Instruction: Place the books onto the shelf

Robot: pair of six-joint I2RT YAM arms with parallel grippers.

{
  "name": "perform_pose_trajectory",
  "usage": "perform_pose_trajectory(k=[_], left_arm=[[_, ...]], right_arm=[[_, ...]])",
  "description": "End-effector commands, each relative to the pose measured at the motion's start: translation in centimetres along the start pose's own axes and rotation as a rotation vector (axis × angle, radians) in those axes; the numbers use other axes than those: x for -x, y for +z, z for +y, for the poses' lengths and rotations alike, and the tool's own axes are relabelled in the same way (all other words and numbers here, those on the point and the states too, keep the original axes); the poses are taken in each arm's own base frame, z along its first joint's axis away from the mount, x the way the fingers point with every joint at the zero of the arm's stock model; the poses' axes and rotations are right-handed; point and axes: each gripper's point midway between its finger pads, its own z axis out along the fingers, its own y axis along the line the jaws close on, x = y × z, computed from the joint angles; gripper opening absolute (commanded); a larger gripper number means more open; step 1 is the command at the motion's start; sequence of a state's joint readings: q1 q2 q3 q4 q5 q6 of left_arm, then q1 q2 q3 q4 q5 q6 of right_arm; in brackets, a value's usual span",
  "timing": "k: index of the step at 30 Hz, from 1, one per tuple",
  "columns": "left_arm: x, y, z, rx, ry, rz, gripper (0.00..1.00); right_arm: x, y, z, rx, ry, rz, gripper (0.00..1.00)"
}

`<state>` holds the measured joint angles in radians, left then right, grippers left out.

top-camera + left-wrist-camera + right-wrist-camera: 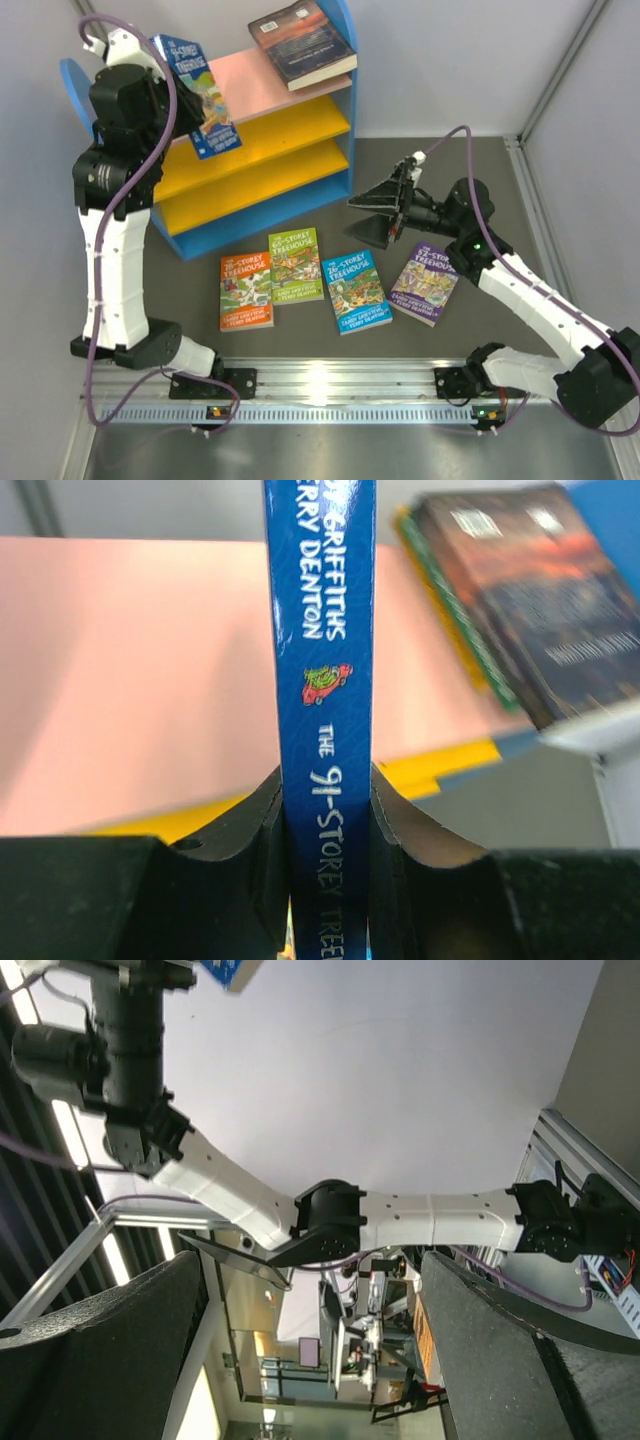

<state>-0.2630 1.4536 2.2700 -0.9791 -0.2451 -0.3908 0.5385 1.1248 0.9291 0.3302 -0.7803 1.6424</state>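
Note:
My left gripper [168, 62] is shut on the spine of a blue paperback [203, 100], held over the left part of the shelf's pink top board [255, 85]. In the left wrist view the blue spine [322, 630] stands upright between the two black fingers [250, 830], with the pink board behind it. A thick dark book [303, 42] lies on the right end of that board, and thin green and yellow book edges [440, 590] show under it. My right gripper [383, 215] hangs open and empty to the right of the shelf.
Several thin books lie flat on the dark table in front of the shelf: orange [245, 290], green [295, 265], blue [358, 290], purple [425, 283]. The two yellow lower boards [260, 135] hold nothing. The right wrist view shows my left arm [250, 1200] and the wall.

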Motion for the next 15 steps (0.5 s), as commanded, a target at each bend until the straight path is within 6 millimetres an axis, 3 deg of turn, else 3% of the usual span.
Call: perform_pose_trajectory(k=[1,3,4,7,10,15], left_arm=[[6.6,2.3,1.7,-0.003,-0.044,-0.217,0.00],[6.6,3.4,1.9,-0.056,-0.077,-0.194,0.00],[6.8,4.7,3.9,-0.025,-0.098,-0.188,0.00],[7.1,6.1,5.6,-0.053,-0.151,-0.166,0.00],[5.9,8.4,8.4,-0.015,-0.199,-0.108,0.00],[4.3,10.0,10.1,0.009,-0.194,-0.043,0.01]], right_arm=[[-0.8,-1.2,0.5,0.013,-0.051,0.017,0.91],[-0.7,-1.4,0.3,0.009,-0.050,0.012,0.91],[-0.7,-1.6,0.1,0.006,-0.049,0.015,0.91],[-0.3,-2.1,-0.5,-0.011,-0.046,0.008,0.91],[0.1,-2.7,-1.1,-0.022,-0.038,-0.003,0.90],[1.0,-3.6,-1.9,-0.037,-0.030,-0.023,0.90]])
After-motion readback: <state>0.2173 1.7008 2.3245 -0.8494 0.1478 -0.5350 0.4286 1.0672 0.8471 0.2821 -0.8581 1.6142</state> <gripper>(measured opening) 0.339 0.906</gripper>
